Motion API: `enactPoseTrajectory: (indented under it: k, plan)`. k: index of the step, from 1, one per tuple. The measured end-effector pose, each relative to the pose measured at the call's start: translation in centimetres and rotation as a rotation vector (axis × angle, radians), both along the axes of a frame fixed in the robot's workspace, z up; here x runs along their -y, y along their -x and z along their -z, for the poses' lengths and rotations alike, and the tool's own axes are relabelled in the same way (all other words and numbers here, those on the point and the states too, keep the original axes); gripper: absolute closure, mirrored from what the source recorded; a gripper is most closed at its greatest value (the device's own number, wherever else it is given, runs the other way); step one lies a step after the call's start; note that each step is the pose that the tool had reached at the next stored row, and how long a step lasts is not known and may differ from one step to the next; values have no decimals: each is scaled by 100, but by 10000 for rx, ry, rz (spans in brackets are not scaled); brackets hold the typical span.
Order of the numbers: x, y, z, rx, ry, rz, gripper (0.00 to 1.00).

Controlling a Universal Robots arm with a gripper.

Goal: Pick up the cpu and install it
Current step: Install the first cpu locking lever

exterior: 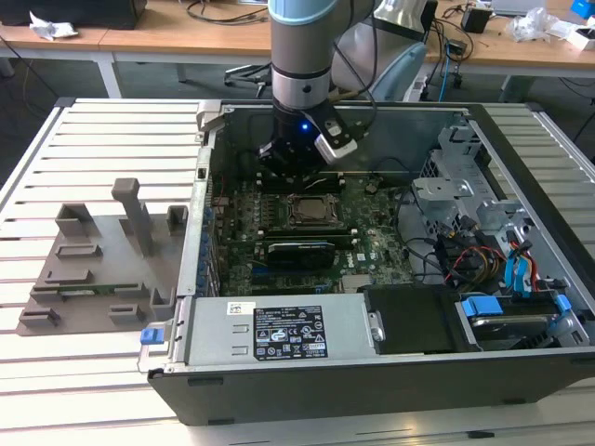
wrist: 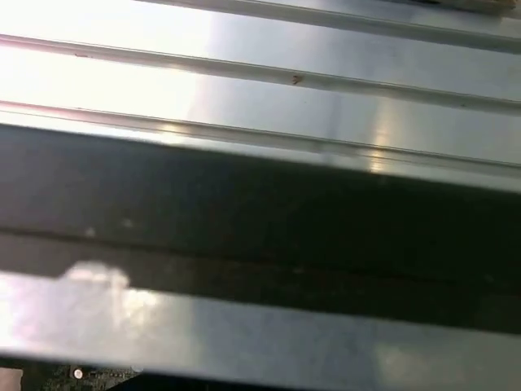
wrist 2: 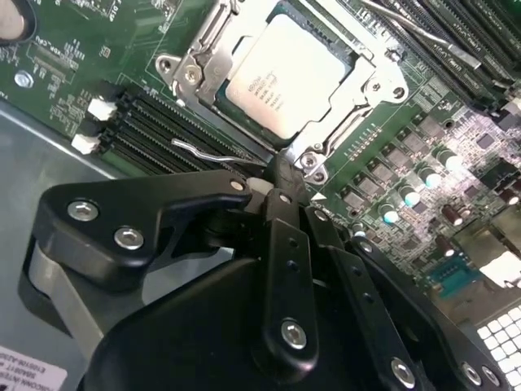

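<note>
Claw (wrist 2: 281, 175) tips pressed together, holding nothing; its base hides nearby board. Cpu (wrist 2: 286, 72) just beyond, seated in socket. Case (exterior: 390, 367) on slatted table (exterior: 84, 139).

Pale slatted table (exterior: 93, 130); on it an open computer case (exterior: 390, 372) and, toward the exterior view's left, a grey fixture tray (exterior: 102, 269).

Open computer case (exterior: 521, 372) on slatted table (exterior: 102, 139), grey fixture block (exterior: 102, 269), power supply (exterior: 279, 330)
</note>
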State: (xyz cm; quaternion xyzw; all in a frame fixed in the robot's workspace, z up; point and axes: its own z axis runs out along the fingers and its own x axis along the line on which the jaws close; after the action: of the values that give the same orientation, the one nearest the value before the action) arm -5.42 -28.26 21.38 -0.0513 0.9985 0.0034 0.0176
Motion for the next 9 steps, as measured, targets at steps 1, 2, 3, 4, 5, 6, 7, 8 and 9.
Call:
enactPoseTrajectory:
  k: [1,2,3,4,5,6,7,8,9]
  plan:
    - [-1,-1,2,-1,2,84,89]
    - [-2,-2,6,-1,3,215,89]
    - [-9,-2,9,0,4,301,89]
    - [-25,-2,9,-1,5,320,89]
    - [-40,-2,9,0,8,324,89]
    - [-74,-2,9,0,15,336,89]
    - [-87,-3,9,0,25,339,89]
    - [-88,-4,10,2,45,339,89]
    - [-88,-5,10,1,77,338,89]
